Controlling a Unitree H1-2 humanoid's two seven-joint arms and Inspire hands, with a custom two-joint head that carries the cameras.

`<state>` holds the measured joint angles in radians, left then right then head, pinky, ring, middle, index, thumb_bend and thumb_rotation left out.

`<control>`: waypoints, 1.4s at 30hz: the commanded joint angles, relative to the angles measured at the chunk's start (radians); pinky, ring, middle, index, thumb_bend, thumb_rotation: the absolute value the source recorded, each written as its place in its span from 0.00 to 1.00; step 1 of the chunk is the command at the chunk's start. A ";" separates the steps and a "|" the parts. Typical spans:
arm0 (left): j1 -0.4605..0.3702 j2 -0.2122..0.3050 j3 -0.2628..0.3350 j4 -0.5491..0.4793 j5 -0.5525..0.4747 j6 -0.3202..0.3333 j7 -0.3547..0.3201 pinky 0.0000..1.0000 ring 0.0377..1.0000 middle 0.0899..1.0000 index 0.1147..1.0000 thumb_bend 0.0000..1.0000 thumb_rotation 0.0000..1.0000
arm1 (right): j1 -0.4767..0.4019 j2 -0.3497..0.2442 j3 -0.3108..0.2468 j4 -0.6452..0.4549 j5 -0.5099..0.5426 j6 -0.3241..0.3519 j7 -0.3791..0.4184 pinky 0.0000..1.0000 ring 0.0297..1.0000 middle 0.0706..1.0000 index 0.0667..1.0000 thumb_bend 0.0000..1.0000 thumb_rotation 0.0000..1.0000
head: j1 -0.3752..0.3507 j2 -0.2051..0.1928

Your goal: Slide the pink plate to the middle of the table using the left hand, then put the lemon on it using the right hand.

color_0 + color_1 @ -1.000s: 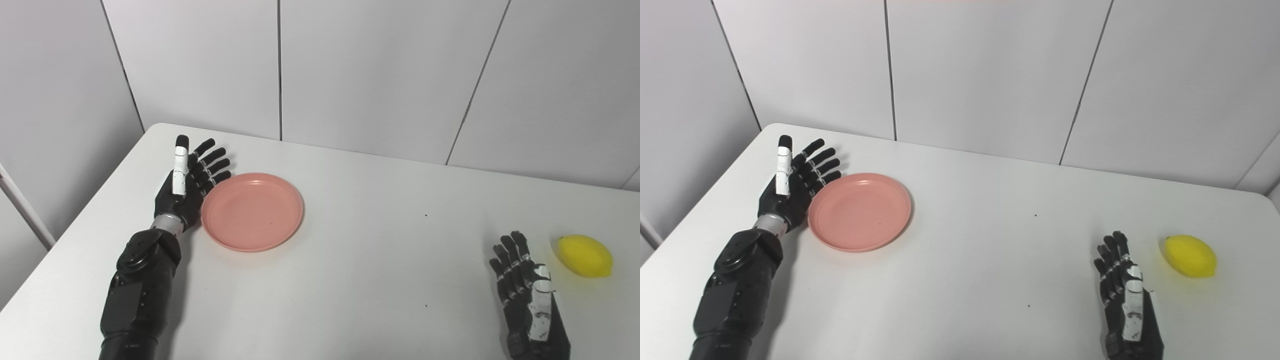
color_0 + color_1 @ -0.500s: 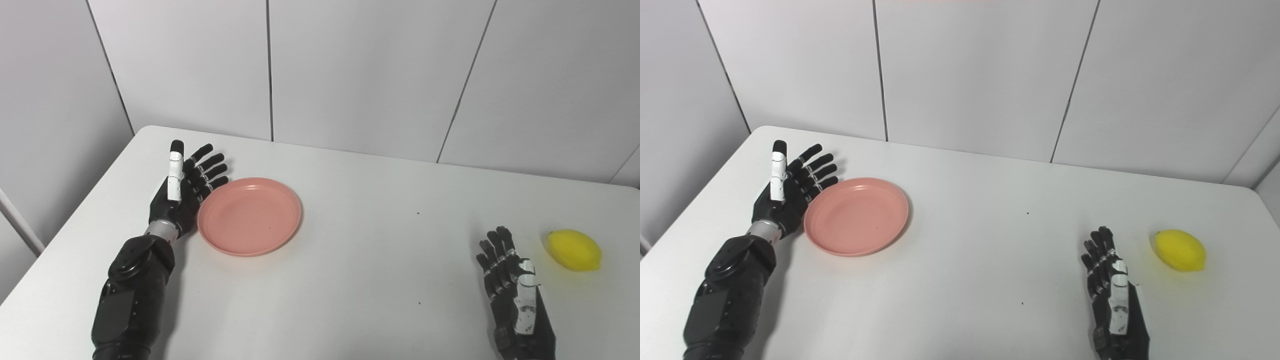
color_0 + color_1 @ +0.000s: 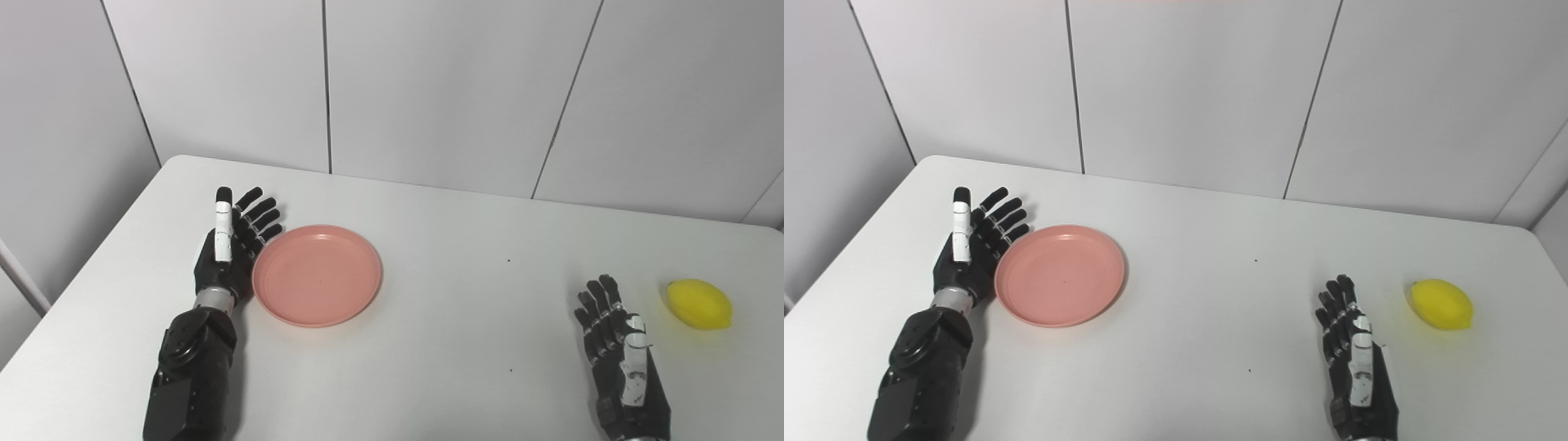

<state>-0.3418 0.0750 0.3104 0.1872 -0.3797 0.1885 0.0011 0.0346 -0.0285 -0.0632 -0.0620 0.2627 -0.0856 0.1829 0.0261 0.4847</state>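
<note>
The pink plate [image 3: 317, 274] lies flat on the left half of the white table [image 3: 453, 343], with nothing on it. My left hand [image 3: 231, 245] stands on edge against the plate's left rim, open, fingers stretched along the rim toward the far side. The yellow lemon [image 3: 699, 304] rests on the table at the far right. My right hand [image 3: 618, 349] is open near the front edge, left of the lemon with a gap between them. In the right eye view the plate [image 3: 1059, 274], the lemon [image 3: 1441, 304] and both hands [image 3: 975, 239] [image 3: 1350, 352] stand the same way.
Grey wall panels [image 3: 429, 86] rise right behind the table's far edge. The table's left edge runs well away from my left forearm [image 3: 190, 373]. A few small dark specks [image 3: 508, 261] dot the tabletop between plate and lemon.
The camera has shifted. Measured against the table's specks and the lemon, the plate and my left hand have slid a little to the right. My right hand stays open beside the lemon.
</note>
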 commanded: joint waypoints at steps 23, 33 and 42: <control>0.012 -0.062 -0.053 -0.069 0.043 -0.003 0.033 0.79 0.82 0.79 0.78 0.86 0.86 | 0.057 0.046 0.025 0.046 0.003 -0.009 -0.005 1.00 0.97 0.96 0.97 0.76 1.00 | -0.025 0.011; 0.010 -0.065 -0.074 -0.045 0.038 -0.016 0.009 0.78 0.79 0.79 0.78 0.85 0.84 | 0.058 0.066 0.031 0.033 -0.004 0.001 -0.028 1.00 0.96 0.95 0.95 0.76 1.00 | -0.054 0.024; 0.013 -0.076 -0.099 -0.048 0.057 -0.005 0.011 0.77 0.79 0.80 0.79 0.87 0.84 | 0.054 0.071 0.043 0.037 -0.019 -0.003 -0.040 1.00 0.96 0.95 0.95 0.77 1.00 | -0.089 0.031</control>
<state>-0.3158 0.0072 0.2261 0.1426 -0.3271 0.1830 0.0160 0.0449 0.0098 -0.0386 -0.0802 0.2432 -0.0852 0.1443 -0.0644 0.5154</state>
